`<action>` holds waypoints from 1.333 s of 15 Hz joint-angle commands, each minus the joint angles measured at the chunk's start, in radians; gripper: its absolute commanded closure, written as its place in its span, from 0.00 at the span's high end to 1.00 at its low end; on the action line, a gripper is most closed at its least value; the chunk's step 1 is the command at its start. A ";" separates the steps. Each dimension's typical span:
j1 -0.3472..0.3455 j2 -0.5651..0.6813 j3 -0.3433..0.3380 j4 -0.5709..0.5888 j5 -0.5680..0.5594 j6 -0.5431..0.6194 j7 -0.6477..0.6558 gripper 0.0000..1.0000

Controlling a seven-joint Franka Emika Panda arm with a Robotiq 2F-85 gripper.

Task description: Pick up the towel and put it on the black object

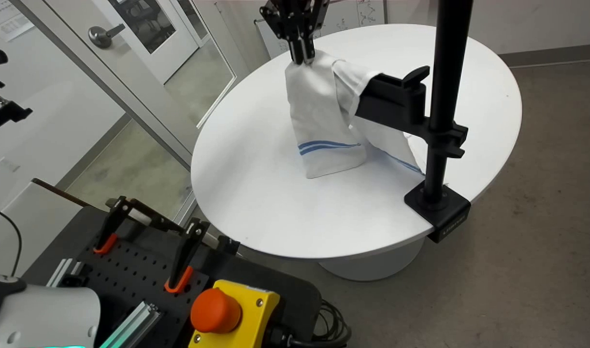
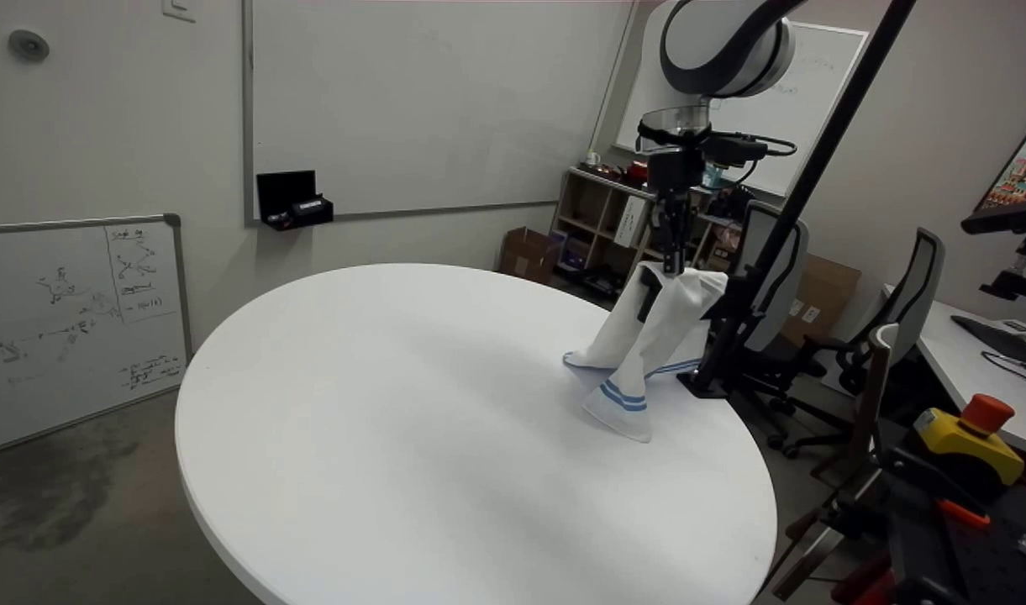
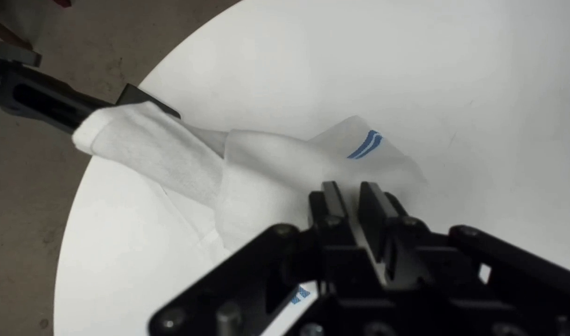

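The white towel (image 1: 319, 108) with blue stripes hangs draped over the bar of the black object (image 1: 391, 104), its striped ends reaching down to the table. In an exterior view, the black bar's end shows inside the fold of the towel (image 2: 668, 328). The upright pole of the black object (image 2: 815, 160) stands beside it. My gripper (image 1: 302, 60) points down, its tips at the towel's upper fold. From the wrist, the gripper (image 3: 350, 186) has a narrow gap between its pads, with blurred white cloth (image 3: 266, 163) showing behind; no firm pinch is visible.
The round white table (image 1: 256, 203) lies below. A square black clamp (image 1: 437, 208) fixes the pole at its edge. A dark cart with a yellow emergency-stop box (image 1: 246, 314) stands nearby. Office chairs (image 2: 907, 286) and shelves (image 2: 597, 210) are beyond the table.
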 commanded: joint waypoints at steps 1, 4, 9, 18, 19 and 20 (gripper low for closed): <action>0.012 0.029 -0.012 0.043 0.018 -0.017 -0.033 0.00; 0.007 0.024 -0.009 0.043 0.026 -0.020 -0.047 0.01; -0.014 -0.024 0.001 0.012 0.064 -0.006 -0.101 0.01; -0.023 -0.174 0.010 -0.066 0.144 0.028 -0.236 0.01; -0.020 -0.190 0.010 -0.075 0.149 0.030 -0.248 0.01; -0.015 -0.206 0.012 -0.079 0.153 0.027 -0.259 0.01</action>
